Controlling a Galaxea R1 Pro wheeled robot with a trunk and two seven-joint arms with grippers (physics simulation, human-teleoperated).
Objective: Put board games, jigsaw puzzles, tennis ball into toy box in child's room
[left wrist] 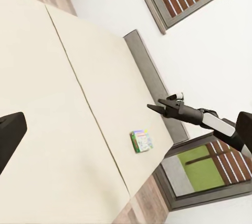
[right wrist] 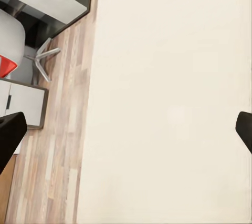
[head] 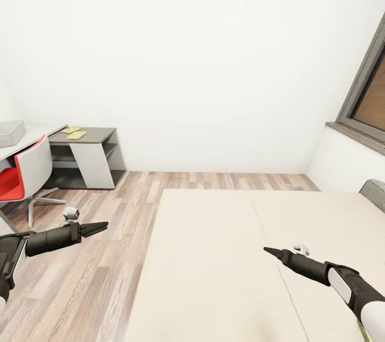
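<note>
Still on the fetch step, nothing picked up yet

Our right gripper (head: 266,249) and left gripper (head: 105,224) look open and empty; a board game (left wrist: 141,141) lies on the bed (head: 224,256) behind the right claw, so we'd turn there next.

Bed (head: 214,256): plain beige mattress, grey headboard (left wrist: 152,79). Floor (head: 80,278): wood planks in mixed brown and pale grey. Walls (head: 203,64): white. Desk (head: 88,149): dark grey, white panel. Chair (head: 24,173): white shell, red seat. Game box (left wrist: 141,141): green border, multicoloured print. Window frame (head: 363,91): grey.
</note>
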